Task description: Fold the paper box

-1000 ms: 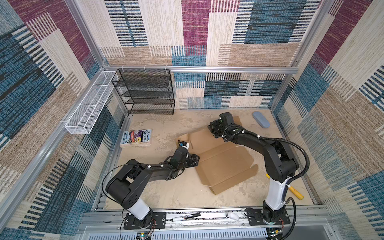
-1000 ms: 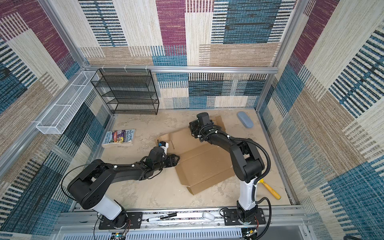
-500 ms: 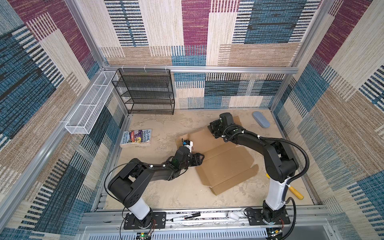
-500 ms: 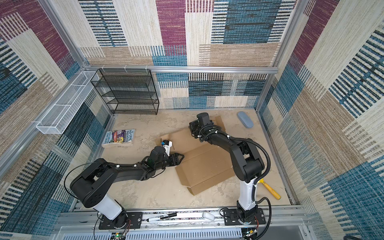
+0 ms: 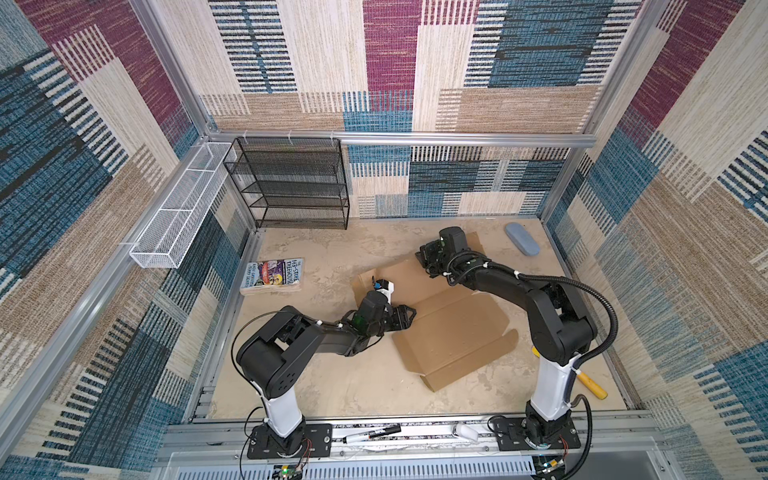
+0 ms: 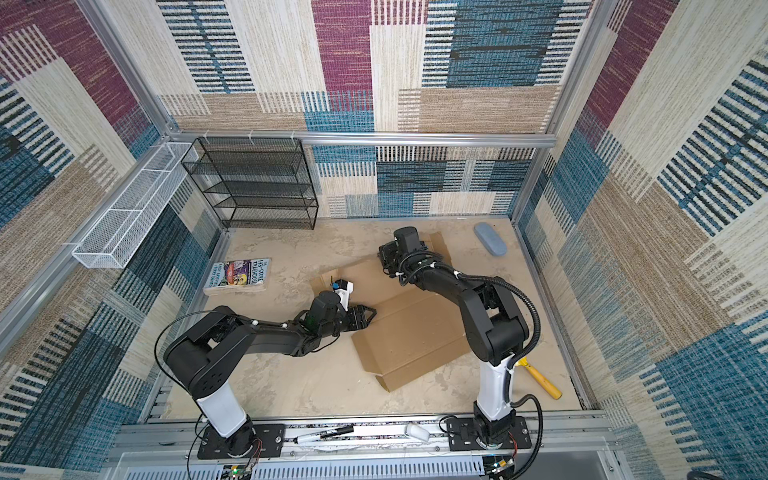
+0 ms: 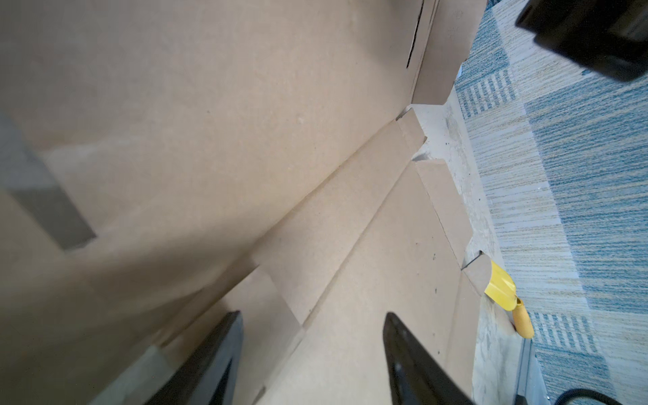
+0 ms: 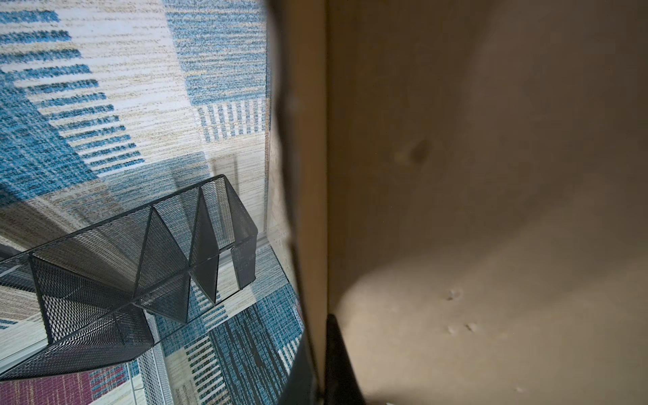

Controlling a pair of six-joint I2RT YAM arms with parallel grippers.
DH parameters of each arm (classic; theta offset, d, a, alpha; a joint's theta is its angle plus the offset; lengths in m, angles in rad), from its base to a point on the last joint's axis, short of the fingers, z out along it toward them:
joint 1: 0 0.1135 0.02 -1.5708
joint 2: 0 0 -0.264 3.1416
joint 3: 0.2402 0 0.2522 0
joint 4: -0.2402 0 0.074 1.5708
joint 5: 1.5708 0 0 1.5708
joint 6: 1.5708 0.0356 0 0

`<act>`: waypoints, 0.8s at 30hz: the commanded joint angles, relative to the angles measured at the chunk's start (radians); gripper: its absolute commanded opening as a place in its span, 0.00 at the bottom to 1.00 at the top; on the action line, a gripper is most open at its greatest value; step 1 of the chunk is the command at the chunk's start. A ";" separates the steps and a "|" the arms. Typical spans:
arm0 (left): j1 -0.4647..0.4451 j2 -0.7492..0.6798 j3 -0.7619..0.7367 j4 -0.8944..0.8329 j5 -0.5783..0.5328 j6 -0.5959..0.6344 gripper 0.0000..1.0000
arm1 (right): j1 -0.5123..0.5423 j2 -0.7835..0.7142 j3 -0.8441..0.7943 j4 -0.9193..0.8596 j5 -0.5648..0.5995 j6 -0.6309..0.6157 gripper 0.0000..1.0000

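Note:
The paper box (image 5: 453, 332) (image 6: 411, 336) is a brown cardboard sheet with flaps, lying in the middle of the table in both top views. Its far panel (image 7: 210, 122) is tilted up from the crease. My right gripper (image 5: 430, 259) (image 8: 321, 336) is shut on the edge of that raised panel (image 8: 473, 175). My left gripper (image 5: 409, 312) (image 6: 370, 312) (image 7: 312, 322) is open, low at the sheet's left edge by the crease. Its fingers (image 7: 403, 354) hover over the cardboard with nothing gripped between them.
A colourful book (image 5: 272, 276) lies at the left. A black mesh shelf (image 5: 291, 183) and a white wire basket (image 5: 178, 208) stand at the back left. A grey-blue case (image 5: 522, 239) lies back right, a yellow-handled tool (image 5: 592, 384) front right, a marker (image 5: 372, 434) on the front rail.
My left gripper has slid right to the cardboard's left edge at the crease, its jaws slightly narrower. The right gripper holds still on the raised panel.

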 commanded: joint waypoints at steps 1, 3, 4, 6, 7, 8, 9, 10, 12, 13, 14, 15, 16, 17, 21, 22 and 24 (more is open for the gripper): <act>0.000 0.033 0.007 0.001 0.015 -0.007 0.66 | 0.001 0.000 -0.002 0.026 -0.014 0.007 0.05; 0.000 0.040 0.009 0.001 0.013 -0.012 0.65 | 0.000 0.001 0.001 0.033 -0.020 0.003 0.05; 0.000 0.035 0.010 0.001 0.012 -0.011 0.65 | 0.000 0.001 0.002 0.036 -0.022 0.000 0.05; 0.000 0.007 0.014 -0.057 0.003 -0.002 0.65 | 0.000 0.002 0.004 0.043 -0.030 -0.008 0.05; 0.000 -0.013 0.016 -0.078 -0.005 0.007 0.65 | 0.000 0.001 0.004 0.051 -0.035 -0.012 0.05; 0.000 -0.040 0.018 -0.110 -0.016 0.017 0.65 | 0.000 0.000 0.005 0.058 -0.041 -0.019 0.05; 0.000 -0.069 0.021 -0.143 -0.028 0.031 0.65 | 0.000 0.000 0.006 0.064 -0.045 -0.025 0.05; 0.000 -0.104 0.026 -0.191 -0.046 0.050 0.65 | 0.000 0.000 0.010 0.071 -0.051 -0.037 0.04; 0.002 -0.180 0.031 -0.272 -0.088 0.087 0.66 | 0.000 -0.004 0.017 0.074 -0.058 -0.056 0.04; 0.002 -0.219 0.029 -0.311 -0.113 0.107 0.67 | 0.000 -0.007 0.017 0.082 -0.065 -0.065 0.04; 0.005 -0.257 0.030 -0.349 -0.133 0.128 0.68 | 0.000 -0.010 0.016 0.084 -0.069 -0.070 0.04; 0.009 -0.294 0.032 -0.387 -0.150 0.147 0.69 | 0.000 -0.015 0.012 0.095 -0.072 -0.078 0.04; 0.014 -0.320 0.035 -0.419 -0.161 0.163 0.70 | 0.000 -0.019 0.010 0.104 -0.076 -0.088 0.04; 0.020 -0.348 0.035 -0.448 -0.168 0.178 0.70 | 0.000 -0.022 0.007 0.109 -0.085 -0.097 0.04; 0.054 -0.431 0.028 -0.535 -0.174 0.219 0.70 | -0.003 -0.028 -0.009 0.157 -0.127 -0.118 0.04; 0.064 -0.453 0.022 -0.553 -0.175 0.228 0.70 | -0.004 -0.029 -0.016 0.176 -0.140 -0.121 0.04; 0.084 -0.498 0.006 -0.583 -0.172 0.245 0.70 | -0.005 -0.029 -0.029 0.205 -0.170 -0.133 0.04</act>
